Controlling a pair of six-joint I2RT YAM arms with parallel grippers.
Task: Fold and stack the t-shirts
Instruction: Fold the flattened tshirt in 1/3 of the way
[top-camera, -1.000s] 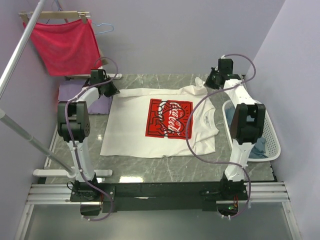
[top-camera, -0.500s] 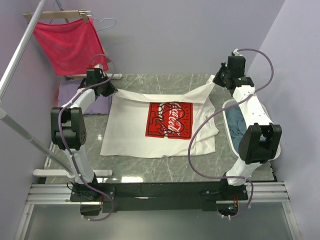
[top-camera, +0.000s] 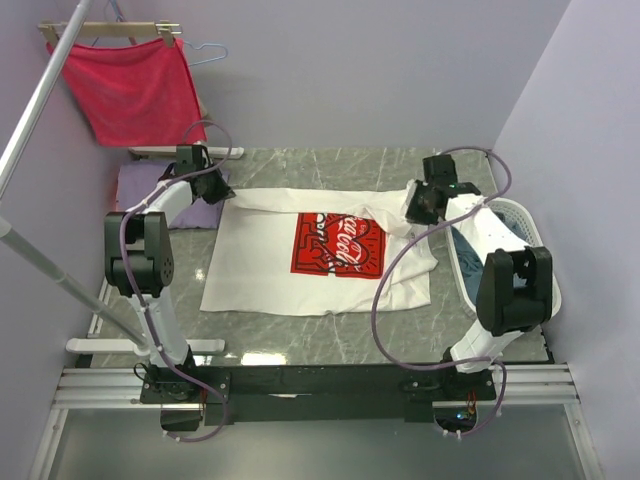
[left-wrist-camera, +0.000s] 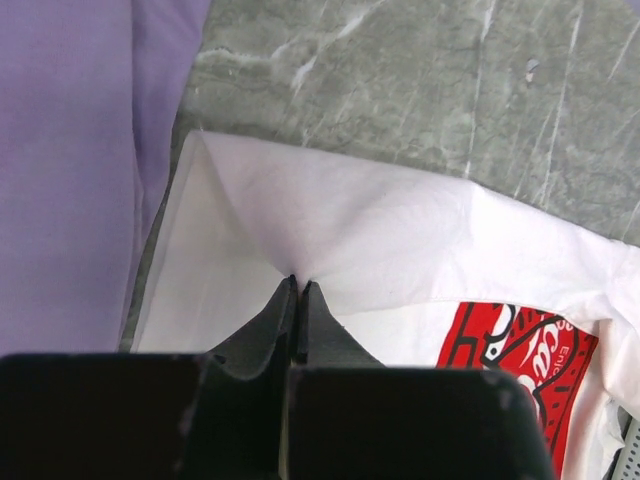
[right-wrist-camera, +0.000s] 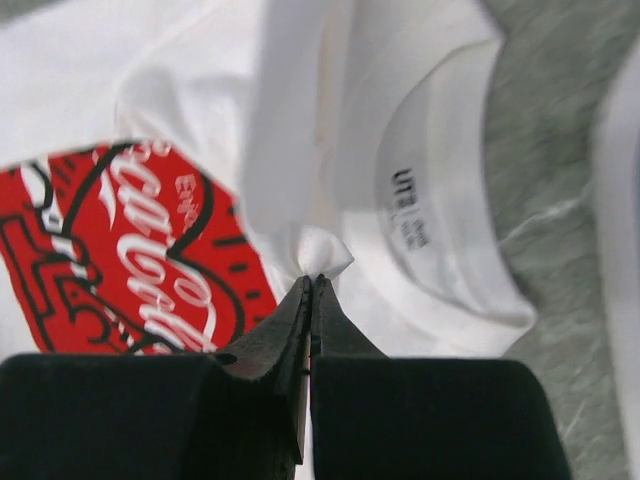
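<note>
The white t-shirt (top-camera: 260, 265) with the red square print (top-camera: 338, 246) lies spread on the marble table, collar to the right. My left gripper (top-camera: 222, 193) is shut on its far left corner, seen pinched in the left wrist view (left-wrist-camera: 297, 280). My right gripper (top-camera: 411, 212) is shut on a bunched fold of the far right edge (right-wrist-camera: 318, 255), held over the print near the collar label (right-wrist-camera: 410, 210). The lavender shirt (top-camera: 150, 195) lies folded at the far left, also in the left wrist view (left-wrist-camera: 70, 170). The grey-blue shirt (top-camera: 470, 250) is in the basket.
A white slotted laundry basket (top-camera: 545, 285) stands at the table's right edge. A red cloth (top-camera: 135, 90) hangs on a hanger at the back left. A metal pole (top-camera: 40, 110) slants along the left side. Purple cables loop from both arms.
My right gripper, holding the shirt's far right edge, swung from the back right corner toward the front and left, over the shirt. The left gripper stayed almost still at the far left corner.
</note>
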